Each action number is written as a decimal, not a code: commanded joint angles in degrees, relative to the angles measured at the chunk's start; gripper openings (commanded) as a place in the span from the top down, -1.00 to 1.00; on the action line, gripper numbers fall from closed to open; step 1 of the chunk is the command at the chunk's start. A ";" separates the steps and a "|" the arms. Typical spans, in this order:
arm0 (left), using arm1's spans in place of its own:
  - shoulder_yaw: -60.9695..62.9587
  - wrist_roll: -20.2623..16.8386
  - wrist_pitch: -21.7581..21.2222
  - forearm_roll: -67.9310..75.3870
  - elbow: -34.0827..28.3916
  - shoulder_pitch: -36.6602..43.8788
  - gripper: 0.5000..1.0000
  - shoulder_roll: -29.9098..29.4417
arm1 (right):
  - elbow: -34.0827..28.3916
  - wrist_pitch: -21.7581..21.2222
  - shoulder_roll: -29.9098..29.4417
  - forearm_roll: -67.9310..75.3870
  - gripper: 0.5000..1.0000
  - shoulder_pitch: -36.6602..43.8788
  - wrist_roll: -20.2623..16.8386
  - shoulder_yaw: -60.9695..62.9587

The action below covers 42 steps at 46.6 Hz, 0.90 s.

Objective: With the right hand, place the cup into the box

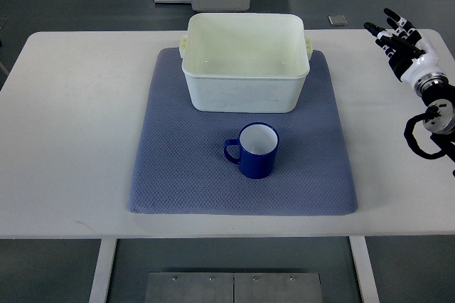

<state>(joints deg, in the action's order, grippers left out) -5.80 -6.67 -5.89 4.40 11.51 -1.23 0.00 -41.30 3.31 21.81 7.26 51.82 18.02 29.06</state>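
Right hand [395,37] hovers at the far right edge of the white table [64,139], its black fingers [389,17] spread and relaxed, holding nothing; its arm enters from the picture's right edge. It is well apart from the cup and from the box.

At the middle of the scene the blue cup [256,150] stands upright on the grey-blue mat [170,168], its white-lined mouth open to the camera. Its long axis runs vertically, and its handle sticks out toward the picture's left. Nothing touches it.

Just beyond the cup, on the far half of the same mat, sits the white box [245,93], an open rectangular tub with small lugs on its short ends, its longer side running left to right. A narrow strip of mat separates cup and box. The mat lies centred on the table.
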 commanded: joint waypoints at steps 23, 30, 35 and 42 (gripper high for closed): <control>0.00 -0.01 0.00 0.00 0.00 -0.09 -1.00 0.00 | 4.04 -0.06 -0.18 -0.22 -1.00 1.09 3.59 -0.14; 0.00 -0.01 0.00 0.00 0.00 0.00 -1.00 0.00 | 3.69 -0.32 -0.27 -0.14 -1.00 1.09 3.86 -0.14; 0.00 -0.01 0.00 0.00 0.00 0.00 -1.00 0.00 | 3.60 -2.51 -0.01 -0.14 -1.00 0.74 4.21 -0.06; 0.00 -0.01 0.00 0.00 0.00 -0.09 -1.00 0.00 | 3.60 -5.07 0.25 -0.05 -1.00 0.03 5.44 0.12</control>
<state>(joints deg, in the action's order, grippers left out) -5.80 -6.69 -5.89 4.40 11.51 -1.26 0.00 -37.70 -1.42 22.03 7.19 51.99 22.76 29.11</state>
